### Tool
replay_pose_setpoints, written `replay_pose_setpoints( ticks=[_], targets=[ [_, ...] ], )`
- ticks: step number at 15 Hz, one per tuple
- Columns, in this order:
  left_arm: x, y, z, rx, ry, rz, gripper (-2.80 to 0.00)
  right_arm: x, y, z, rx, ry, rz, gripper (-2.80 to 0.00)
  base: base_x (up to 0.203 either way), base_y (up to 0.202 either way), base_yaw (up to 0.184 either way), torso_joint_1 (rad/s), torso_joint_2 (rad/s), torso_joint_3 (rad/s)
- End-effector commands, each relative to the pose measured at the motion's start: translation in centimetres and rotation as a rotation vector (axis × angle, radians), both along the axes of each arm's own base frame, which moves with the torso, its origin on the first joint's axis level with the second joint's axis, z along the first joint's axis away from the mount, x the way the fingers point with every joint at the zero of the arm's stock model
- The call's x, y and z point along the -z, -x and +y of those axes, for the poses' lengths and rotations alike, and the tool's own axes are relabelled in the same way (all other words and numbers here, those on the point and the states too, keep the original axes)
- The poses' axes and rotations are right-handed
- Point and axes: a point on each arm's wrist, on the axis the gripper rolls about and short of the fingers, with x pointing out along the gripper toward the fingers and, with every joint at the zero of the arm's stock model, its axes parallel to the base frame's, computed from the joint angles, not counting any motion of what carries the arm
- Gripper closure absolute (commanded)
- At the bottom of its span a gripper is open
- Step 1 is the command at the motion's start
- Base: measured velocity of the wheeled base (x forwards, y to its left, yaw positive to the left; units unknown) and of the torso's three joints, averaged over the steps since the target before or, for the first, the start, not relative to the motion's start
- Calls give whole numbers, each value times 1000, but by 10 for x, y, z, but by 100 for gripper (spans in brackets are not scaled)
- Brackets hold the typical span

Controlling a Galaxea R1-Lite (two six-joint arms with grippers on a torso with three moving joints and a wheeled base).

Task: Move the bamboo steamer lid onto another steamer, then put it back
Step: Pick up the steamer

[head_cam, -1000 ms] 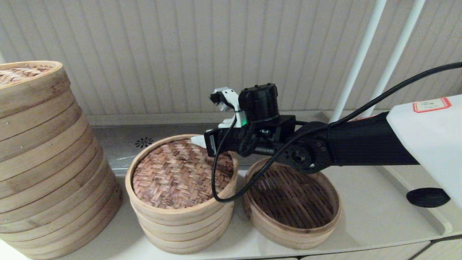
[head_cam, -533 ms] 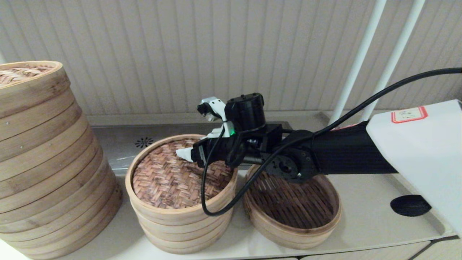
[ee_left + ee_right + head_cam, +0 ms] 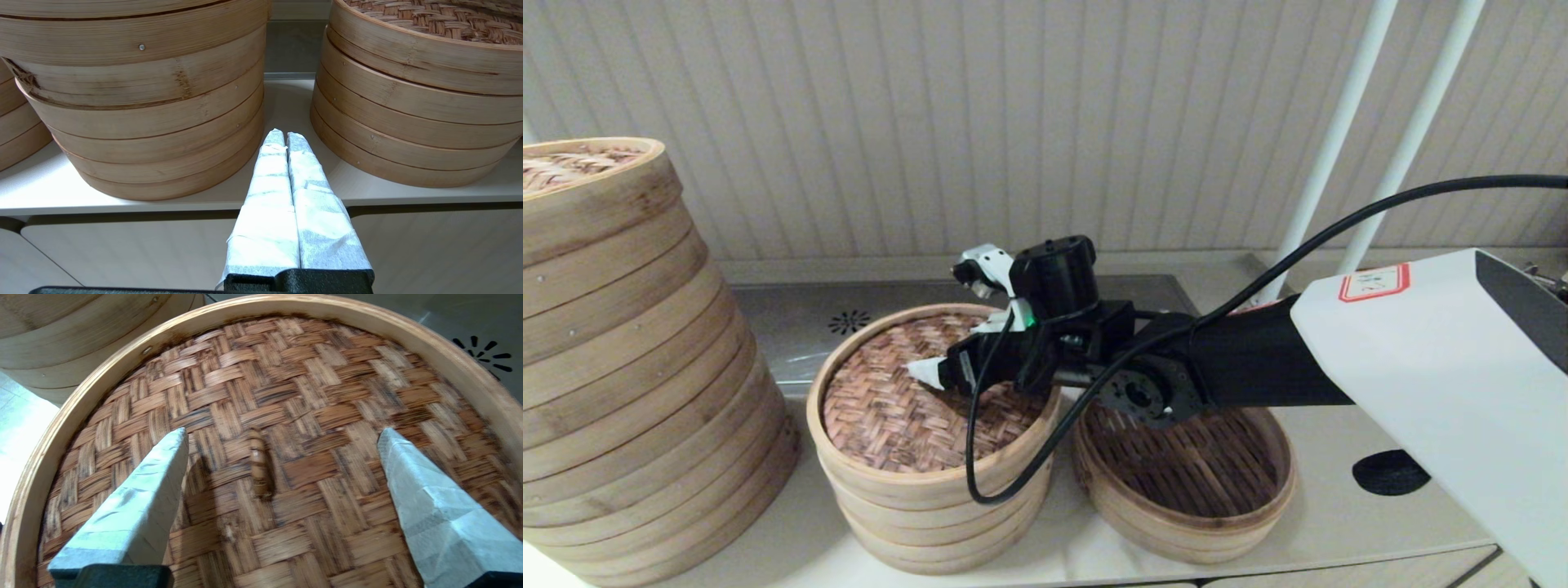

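The bamboo steamer lid [image 3: 890, 408], reddish-brown herringbone weave in a pale rim, lies on the several-tier steamer [image 3: 931, 514] at mid-counter. My right gripper [image 3: 931, 374] hovers open just above the lid's centre. In the right wrist view its two taped fingertips straddle the lid's small bamboo handle [image 3: 260, 463], the gripper [image 3: 282, 430] touching nothing and the lid [image 3: 327, 396] filling the view. The other steamer [image 3: 1184, 465], a shallow single basket with a dark slatted floor, stands right of it, partly hidden by my arm. My left gripper [image 3: 284, 136] is shut and empty, low before the counter edge.
A tall many-tier steamer [image 3: 629, 367] with a paler lid [image 3: 564, 167] stands at the left. A steel drain strip [image 3: 849, 322] runs behind the steamers below the panelled wall. Two white poles [image 3: 1339, 139] rise at the back right. A black disc [image 3: 1388, 472] lies on the counter's right.
My right arm has swung left and dropped lower, carrying the open gripper from the lid's far right rim to over its centre. The lid and baskets have not moved.
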Motion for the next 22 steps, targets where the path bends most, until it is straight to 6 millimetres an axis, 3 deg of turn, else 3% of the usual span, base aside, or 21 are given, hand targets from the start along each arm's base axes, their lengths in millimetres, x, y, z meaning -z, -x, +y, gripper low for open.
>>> replay_pose_setpoints(
  ticks=[1, 5, 6, 16, 20, 22],
  targets=[
    [0, 0, 0, -1, 0, 2, 0, 1, 0, 1, -2, -1, -2, -280, 0, 0, 0, 0, 0, 0],
    [0, 0, 0, -1, 0, 2, 0, 3, -1, 2, -1, 2, 1, -280, 0, 0, 0, 0, 0, 0],
    [0, 0, 0, -1, -1, 1, 0, 4, -2, 2, -2, 5, 1, 0, 0, 0, 0, 0, 0, 0],
    [0, 0, 0, -1, -2, 0, 0, 8, 3, 6, -16, 20, 4, 0, 0, 0, 0, 0, 0, 0],
    [0, 0, 0, -1, 0, 2, 0, 3, 3, 2, -9, 12, -4, 0, 0, 0, 0, 0, 0, 0],
    [0, 0, 0, -1, -1, 1, 0, -11, 4, -4, -2, -9, -25, 0, 0, 0, 0, 0, 0, 0]
  ],
)
